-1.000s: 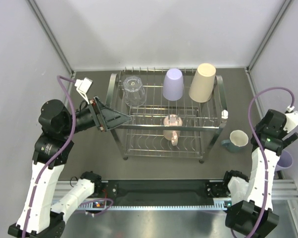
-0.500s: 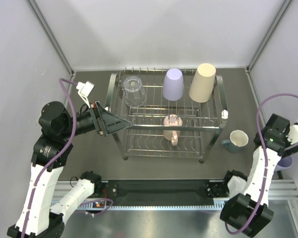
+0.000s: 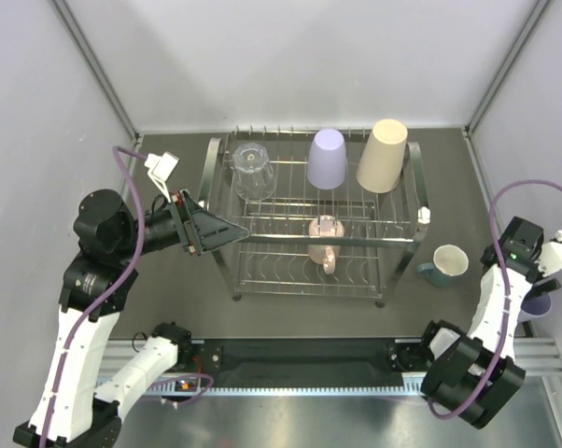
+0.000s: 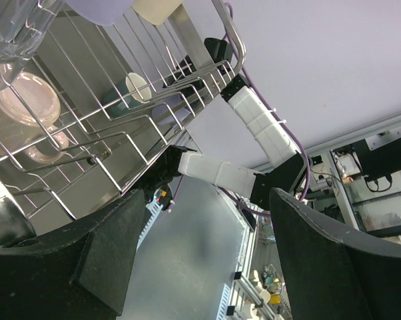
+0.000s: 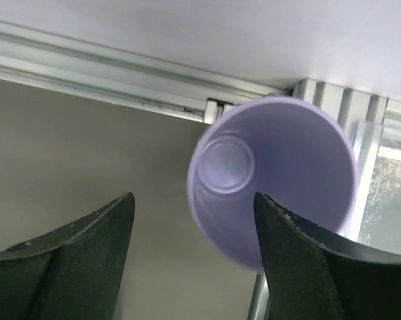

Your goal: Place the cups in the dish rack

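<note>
The dish rack [image 3: 314,271] stands in the middle of the dark worktop [image 3: 183,289]. On its upper tier we see three cups turned mouth down in a row: a clear glass [image 3: 253,171] on the left, a lavender tumbler [image 3: 326,157] in the middle and a beige tumbler [image 3: 382,155] on the right. A pink mug [image 3: 325,241] sits on the lower tier, under the lavender one. A teal mug [image 3: 446,264] with a white inside stands upright on the worktop just beside the rack's right end. A second lavender tumbler [image 5: 274,180] stands at the far right edge of the worktop, partly hidden by the right arm [image 3: 500,299] in the top view. The right fingers [image 5: 67,267] are spread wide above it, and we look straight down into its open mouth; they are not closed on it. The left fingers [image 4: 87,267] are spread too, with nothing between them, and point at the rack's left end at about the height of the upper tier.
</note>
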Tool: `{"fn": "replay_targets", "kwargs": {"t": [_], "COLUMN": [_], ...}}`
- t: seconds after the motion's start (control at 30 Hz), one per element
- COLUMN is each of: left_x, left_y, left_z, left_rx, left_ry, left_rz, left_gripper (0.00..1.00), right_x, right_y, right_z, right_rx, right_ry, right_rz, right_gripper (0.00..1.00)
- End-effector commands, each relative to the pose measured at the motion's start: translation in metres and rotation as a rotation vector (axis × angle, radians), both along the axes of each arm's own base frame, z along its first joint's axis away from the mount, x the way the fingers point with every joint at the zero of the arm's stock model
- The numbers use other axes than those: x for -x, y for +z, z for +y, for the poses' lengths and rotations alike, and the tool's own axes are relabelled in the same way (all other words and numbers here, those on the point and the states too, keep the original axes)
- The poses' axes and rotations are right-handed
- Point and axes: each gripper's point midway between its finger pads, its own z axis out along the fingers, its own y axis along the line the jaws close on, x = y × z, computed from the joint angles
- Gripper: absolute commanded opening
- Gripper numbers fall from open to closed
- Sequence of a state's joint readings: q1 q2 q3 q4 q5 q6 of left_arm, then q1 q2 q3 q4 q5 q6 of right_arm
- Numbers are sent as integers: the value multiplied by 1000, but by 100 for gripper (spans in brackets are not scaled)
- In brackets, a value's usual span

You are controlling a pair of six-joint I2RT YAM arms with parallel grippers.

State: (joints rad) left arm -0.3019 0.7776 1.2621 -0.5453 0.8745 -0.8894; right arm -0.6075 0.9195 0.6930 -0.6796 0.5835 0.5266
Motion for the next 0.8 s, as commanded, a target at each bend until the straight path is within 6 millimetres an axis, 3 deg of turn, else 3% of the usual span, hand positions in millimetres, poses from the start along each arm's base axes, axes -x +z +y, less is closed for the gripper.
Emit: {"fn": "replay_targets", "kwargs": {"t": [0.0,0.2,0.47,0.77], "left_x": [-21,-27,-29,-16], "left_y": [-23,-23,-19,1], "left_z": [-1,-3,-4,8], "left_rx": [-46,-34,-2,17], "left_ry": [47,58,70,148], "left_rz": [118,143,161,90], "left_gripper": [81,81,80,81], "right_x": [-4,-6,-16,-22], "right_y": [-3,-4,0,3], "right_z": [-6,-10,-11,-11], "right_rx": [8,10,-9,-17], "right_ry": [-30,-26,-18,0], "right_rz": [-25,-12,-34,-44], "right_gripper": [71,60,25,2]}}
